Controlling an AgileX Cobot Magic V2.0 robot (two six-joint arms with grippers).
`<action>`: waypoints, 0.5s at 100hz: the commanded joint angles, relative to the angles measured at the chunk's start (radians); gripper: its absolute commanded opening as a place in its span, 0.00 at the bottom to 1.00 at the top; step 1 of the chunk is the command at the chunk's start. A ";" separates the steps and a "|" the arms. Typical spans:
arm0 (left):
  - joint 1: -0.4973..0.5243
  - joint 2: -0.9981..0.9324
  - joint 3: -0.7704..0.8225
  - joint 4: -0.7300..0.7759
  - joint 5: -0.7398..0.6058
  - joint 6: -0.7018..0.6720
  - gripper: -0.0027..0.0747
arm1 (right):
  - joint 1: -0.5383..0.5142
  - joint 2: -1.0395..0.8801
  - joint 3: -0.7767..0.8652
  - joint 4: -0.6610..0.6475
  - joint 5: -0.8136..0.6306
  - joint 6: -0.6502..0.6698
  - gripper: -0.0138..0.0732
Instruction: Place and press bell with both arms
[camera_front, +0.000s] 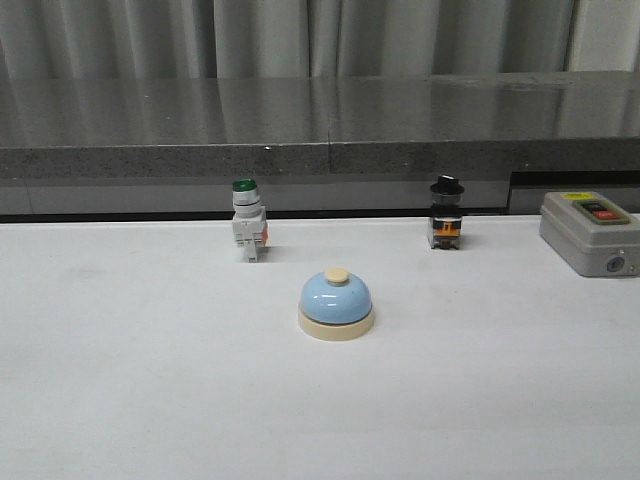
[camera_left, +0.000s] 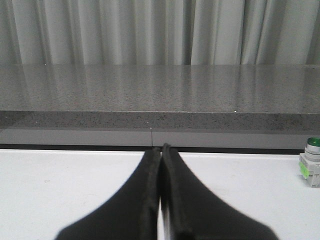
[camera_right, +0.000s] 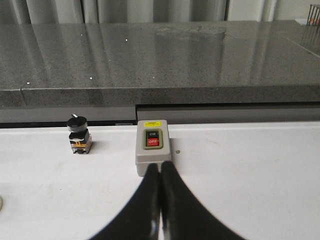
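Sitting mid-table, bell (camera_front: 336, 303) lies outside the left pincer view.

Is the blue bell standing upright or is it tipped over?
Upright. The bell sits flat on its cream base on the table, button on top, with no claw touching it.

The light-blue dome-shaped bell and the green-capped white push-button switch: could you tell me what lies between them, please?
Nothing: in the front view only bare white table separates the bell from the switch.
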 joint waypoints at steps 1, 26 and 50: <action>0.001 -0.030 0.041 0.000 -0.071 0.001 0.01 | -0.005 0.135 -0.105 -0.007 -0.069 -0.003 0.09; 0.001 -0.030 0.041 0.000 -0.071 0.001 0.01 | 0.000 0.463 -0.307 0.004 -0.056 -0.003 0.09; 0.001 -0.030 0.041 0.000 -0.071 0.001 0.01 | 0.102 0.727 -0.516 0.027 0.079 -0.006 0.09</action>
